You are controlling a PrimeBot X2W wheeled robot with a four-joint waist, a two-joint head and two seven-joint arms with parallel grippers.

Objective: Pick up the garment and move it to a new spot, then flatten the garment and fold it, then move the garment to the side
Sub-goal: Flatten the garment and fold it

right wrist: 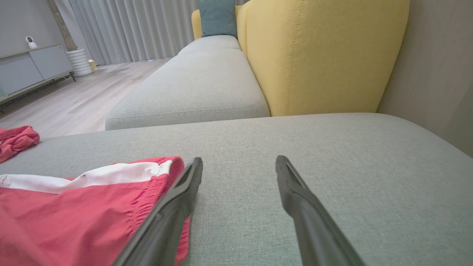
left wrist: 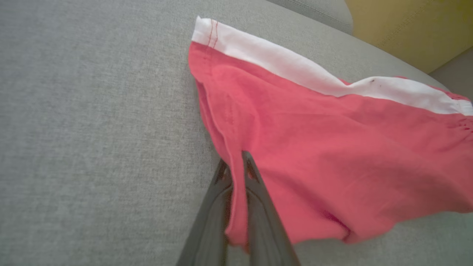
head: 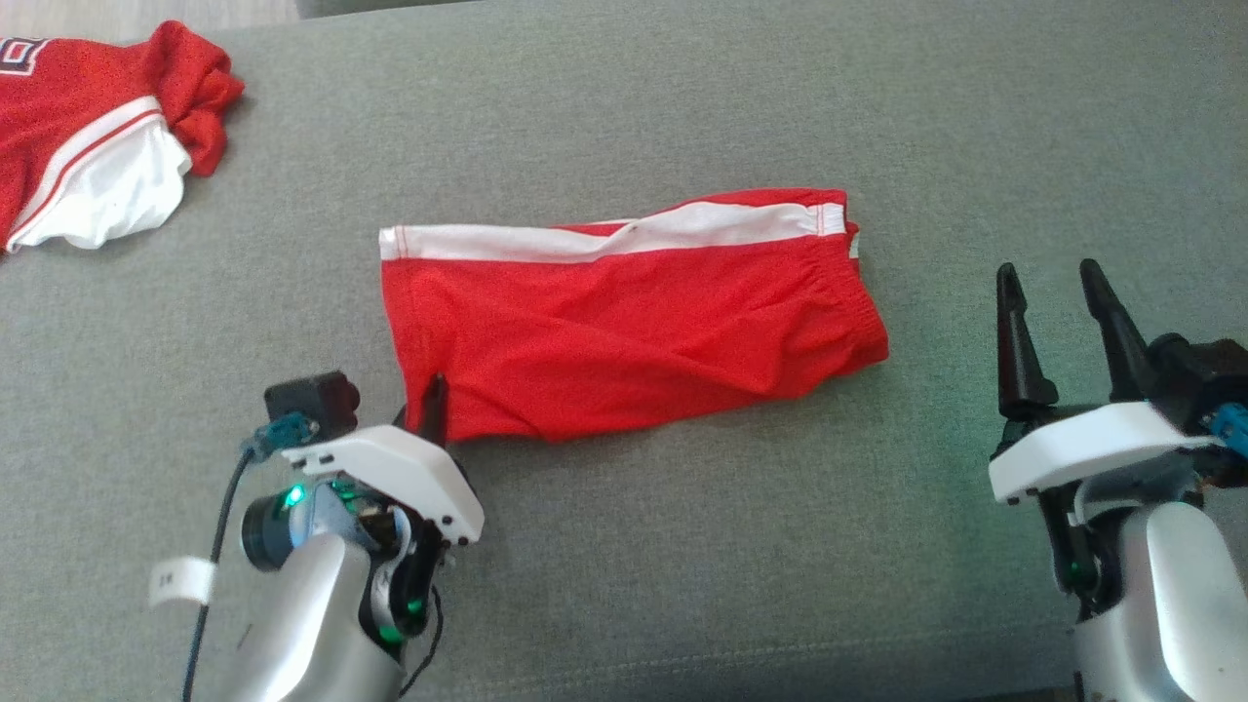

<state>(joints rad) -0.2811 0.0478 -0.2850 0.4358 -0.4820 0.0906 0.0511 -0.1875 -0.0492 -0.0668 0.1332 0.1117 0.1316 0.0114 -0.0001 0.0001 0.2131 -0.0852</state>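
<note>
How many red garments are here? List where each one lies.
2. The red shorts lie centred on the grey cushion, a corner pinched in the left gripper. A red-and-white jersey, bunched at its far left, runs off frame; more may lie beyond.

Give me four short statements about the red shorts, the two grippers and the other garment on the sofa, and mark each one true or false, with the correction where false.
1. The left gripper is shut on a corner of the red shorts. True.
2. The right gripper holds the waistband. False: it is open beside the shorts, holding nothing.
3. The shorts have a blue stripe. False: the stripe is white.
4. A second red and white garment lies on the grey cushion, apart from the shorts. True.
</note>
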